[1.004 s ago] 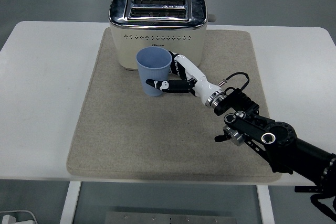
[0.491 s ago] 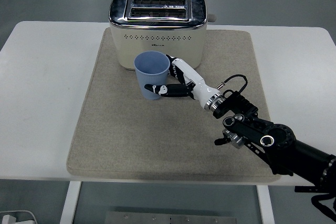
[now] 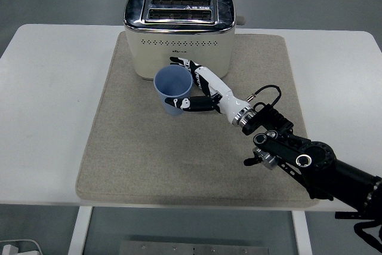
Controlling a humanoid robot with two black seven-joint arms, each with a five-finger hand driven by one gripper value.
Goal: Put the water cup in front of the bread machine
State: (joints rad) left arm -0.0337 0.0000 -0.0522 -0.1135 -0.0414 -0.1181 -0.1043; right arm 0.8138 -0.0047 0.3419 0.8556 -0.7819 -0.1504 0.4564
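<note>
A light blue water cup (image 3: 173, 90) stands on the beige mat (image 3: 149, 153), just in front of the cream and chrome bread machine (image 3: 178, 31). The cup leans a little toward me, its open mouth facing the camera. My right hand (image 3: 194, 85) reaches in from the lower right around the cup's right side. Its thumb (image 3: 186, 103) lies across the cup's lower front and its fingers (image 3: 182, 62) stretch out behind the far rim. The hand is open around the cup. My left arm is out of view.
The mat covers the middle of the white table (image 3: 48, 106). The bread machine stands at the mat's far edge with two slots on top. My right forearm (image 3: 298, 156) with a black cable lies over the mat's right side.
The cup has sunk lower and tipped slightly toward the camera, staying in front of the bread machine. My fingers now show behind its far rim. The arm has barely moved.
</note>
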